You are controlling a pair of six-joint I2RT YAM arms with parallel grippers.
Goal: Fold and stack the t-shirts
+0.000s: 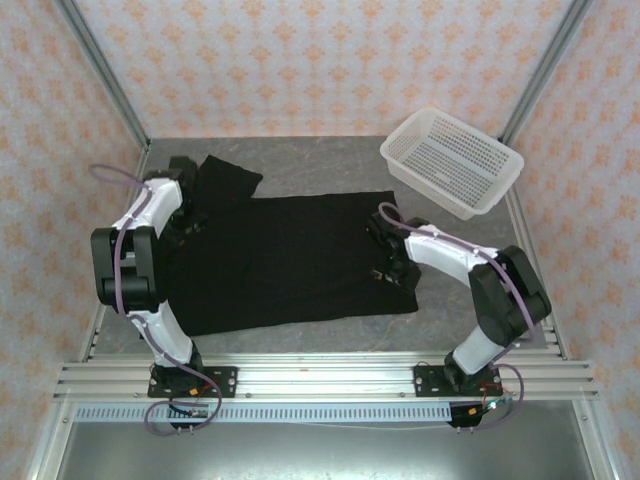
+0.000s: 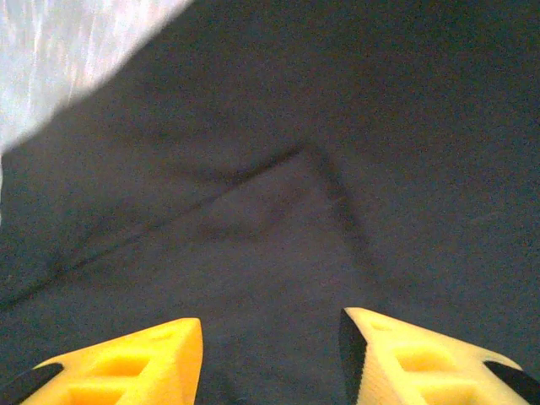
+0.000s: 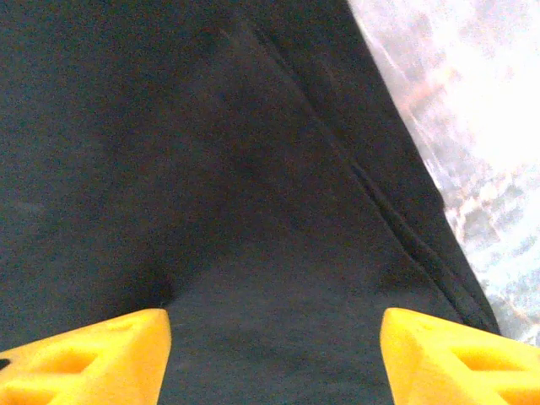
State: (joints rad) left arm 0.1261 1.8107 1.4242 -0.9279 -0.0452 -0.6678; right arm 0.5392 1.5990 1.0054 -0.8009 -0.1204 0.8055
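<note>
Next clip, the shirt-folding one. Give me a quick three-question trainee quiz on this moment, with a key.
1. True or false: the t-shirt lies with a rose print facing up.
2. The white basket stands: A) on the shirt; B) at the far right of the table, off the shirt; C) between the arm bases.
3. Are the left gripper and right gripper open or shut?
Key: 1 false, plain black shows; 2 B; 3 both open, over the shirt.
</note>
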